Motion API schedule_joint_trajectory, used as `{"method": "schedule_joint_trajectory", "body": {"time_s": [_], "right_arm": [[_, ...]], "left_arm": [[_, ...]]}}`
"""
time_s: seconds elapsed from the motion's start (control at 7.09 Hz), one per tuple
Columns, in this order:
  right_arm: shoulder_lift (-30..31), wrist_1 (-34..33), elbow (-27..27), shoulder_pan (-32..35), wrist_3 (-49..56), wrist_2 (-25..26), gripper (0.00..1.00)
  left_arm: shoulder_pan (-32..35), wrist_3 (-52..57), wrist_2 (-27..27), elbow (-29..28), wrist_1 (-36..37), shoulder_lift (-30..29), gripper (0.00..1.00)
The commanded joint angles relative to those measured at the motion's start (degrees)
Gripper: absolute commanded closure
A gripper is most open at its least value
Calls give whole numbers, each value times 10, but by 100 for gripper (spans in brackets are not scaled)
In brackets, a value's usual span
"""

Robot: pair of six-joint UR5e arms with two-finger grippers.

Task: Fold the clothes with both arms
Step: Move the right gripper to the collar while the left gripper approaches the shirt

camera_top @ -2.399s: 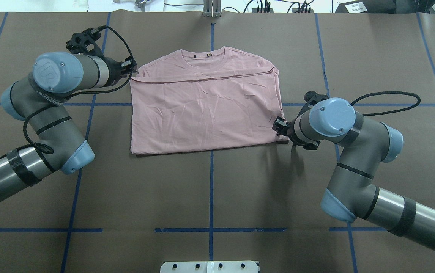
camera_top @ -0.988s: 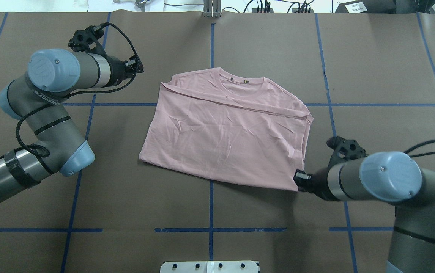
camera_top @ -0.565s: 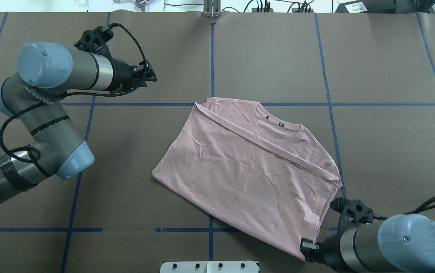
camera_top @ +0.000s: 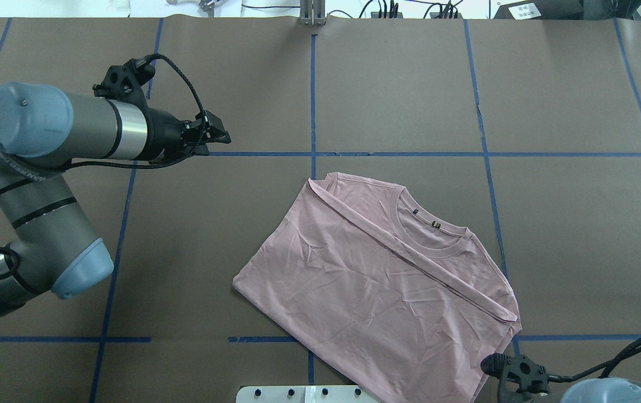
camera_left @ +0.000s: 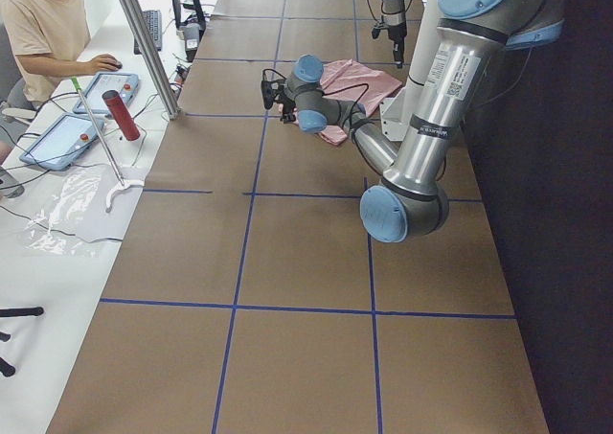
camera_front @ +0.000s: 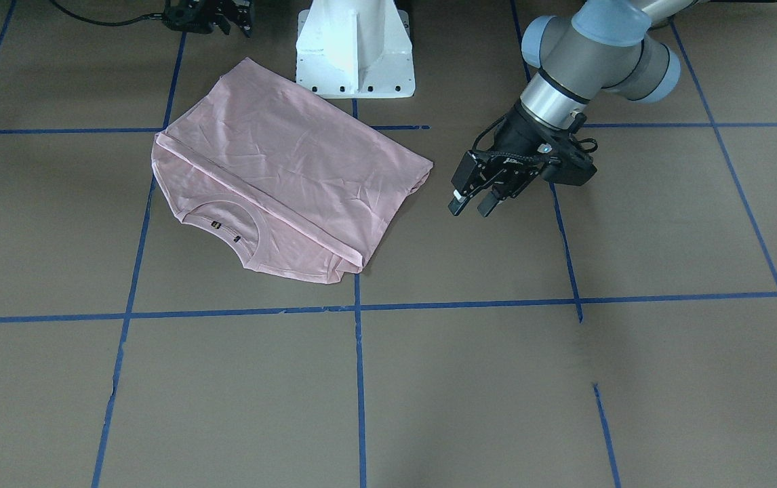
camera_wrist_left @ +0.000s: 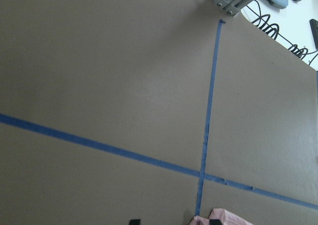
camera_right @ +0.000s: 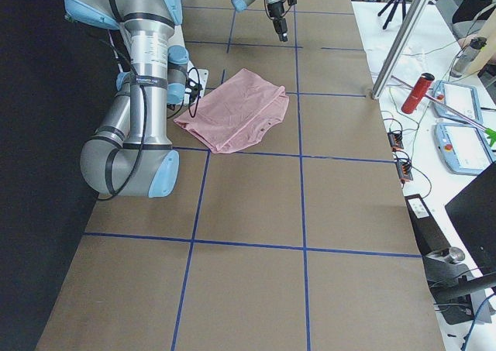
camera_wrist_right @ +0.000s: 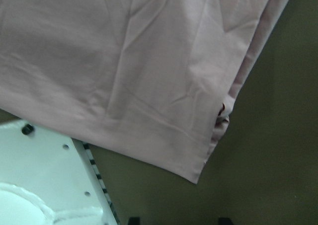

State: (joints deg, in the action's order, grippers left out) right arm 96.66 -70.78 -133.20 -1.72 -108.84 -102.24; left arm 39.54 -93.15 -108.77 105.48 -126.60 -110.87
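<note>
Left gripper [camera_front: 470, 207] is hovering over bare table [camera_top: 186, 252], jaws wide and empty. The shirt [camera_top: 387, 291] is lying folded and flat, right of the centre line and close in, its near edge overlapping the base [camera_front: 354, 54]. From my left gripper it is lying toward the robot and to the right, well apart. Right gripper [camera_front: 229, 24] is sitting just beside the near right corner, fingertips [camera_wrist_right: 133, 221] spread wide, with the corner ahead of them and not gripped. So the right arm is the nearer one. The shirt's long axis is running diagonally, far left to near right, and the collar [camera_top: 429, 229] is pointing away from the robot and rightward. I am judging that any two-arm grasp needs the left arm to travel farthest.
</note>
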Motion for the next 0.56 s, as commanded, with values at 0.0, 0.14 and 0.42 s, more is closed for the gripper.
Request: {"method": "schedule_joint_trajectory", "body": {"time_s": [0.0,0.14,0.42], "right_arm": [[-9,0,-22,136,2,-5,0],[-36,2,-19,213,10,-5,0],[-80,1,13,289,51,-8,0]], "left_arm": [[-53,-46,-6,16,15,33,1],[-78,-75,3,14,20,35,1],[-161,-100,60,8,103,10,6]]}}
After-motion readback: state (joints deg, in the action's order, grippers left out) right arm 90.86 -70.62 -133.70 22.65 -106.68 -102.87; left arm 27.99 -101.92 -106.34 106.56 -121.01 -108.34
